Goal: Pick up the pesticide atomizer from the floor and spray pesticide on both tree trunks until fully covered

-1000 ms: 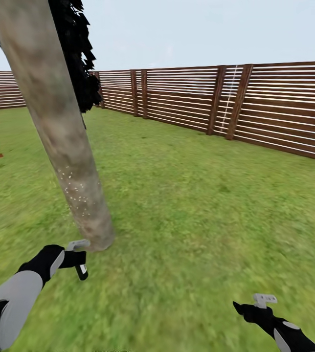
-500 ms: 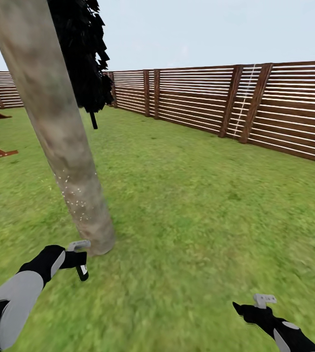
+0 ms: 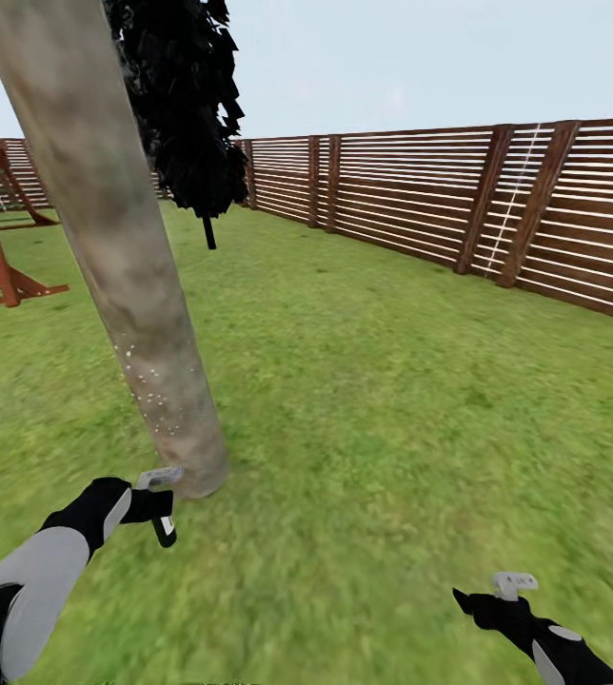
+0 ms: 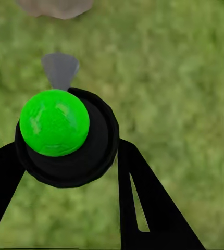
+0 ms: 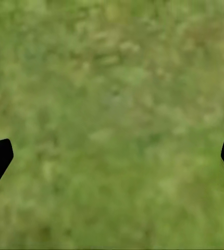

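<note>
The left gripper (image 3: 157,502) is clamped on the pesticide atomizer (image 3: 162,526), held low just beside the foot of the tree trunk (image 3: 121,266). The right gripper (image 3: 483,597) hangs spread wide over the grass (image 3: 392,400), holding nothing. Pesticide (image 3: 149,395) specks dot only a small patch low on the trunk.

Risks: the nozzle sits low and close, so upper bark may go uncovered; the bottle hangs tilted and could slip; the arm could strike the trunk.
</note>
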{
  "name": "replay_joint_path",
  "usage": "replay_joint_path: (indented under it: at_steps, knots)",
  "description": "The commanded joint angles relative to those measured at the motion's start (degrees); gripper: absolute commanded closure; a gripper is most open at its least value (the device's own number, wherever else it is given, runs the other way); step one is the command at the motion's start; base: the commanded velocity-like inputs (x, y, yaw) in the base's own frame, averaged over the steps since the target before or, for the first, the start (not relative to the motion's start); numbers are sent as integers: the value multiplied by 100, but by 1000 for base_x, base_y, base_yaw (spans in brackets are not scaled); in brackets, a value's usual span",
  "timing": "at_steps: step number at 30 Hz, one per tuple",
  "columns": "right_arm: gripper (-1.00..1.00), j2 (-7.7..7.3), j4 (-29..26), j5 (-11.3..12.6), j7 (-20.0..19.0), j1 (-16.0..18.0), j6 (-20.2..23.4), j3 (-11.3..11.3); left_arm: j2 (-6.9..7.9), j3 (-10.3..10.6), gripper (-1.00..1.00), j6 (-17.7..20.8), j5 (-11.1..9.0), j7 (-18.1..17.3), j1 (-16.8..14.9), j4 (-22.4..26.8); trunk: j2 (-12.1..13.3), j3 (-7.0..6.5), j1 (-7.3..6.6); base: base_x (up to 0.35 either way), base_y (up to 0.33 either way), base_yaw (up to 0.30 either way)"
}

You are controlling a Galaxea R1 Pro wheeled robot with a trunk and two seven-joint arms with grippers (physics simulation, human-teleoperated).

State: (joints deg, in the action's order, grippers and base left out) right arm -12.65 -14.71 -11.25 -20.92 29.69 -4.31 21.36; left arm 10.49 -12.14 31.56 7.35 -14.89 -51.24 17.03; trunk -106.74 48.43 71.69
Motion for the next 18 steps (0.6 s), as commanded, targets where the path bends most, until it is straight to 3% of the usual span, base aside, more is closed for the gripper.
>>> replay_joint_path:
  at_steps: [1, 8, 18]
  knots:
    - [-100, 2, 1, 0, 0, 1, 0, 0, -2, 1, 100, -1, 3, 4, 0, 0, 0, 0, 0, 6, -276, 277]
    - [-100, 0, 1, 0, 0, 2, 0, 0, -3, 1, 100, -1, 4, 4, 0, -6, 0, 0, 0, 1, -277, 241]
    - [-100, 0, 3, 0, 0, 2, 0, 0, -3, 1, 100, -1, 4, 4, 0, -6, 0, 0, 0, 0, -280, 9]
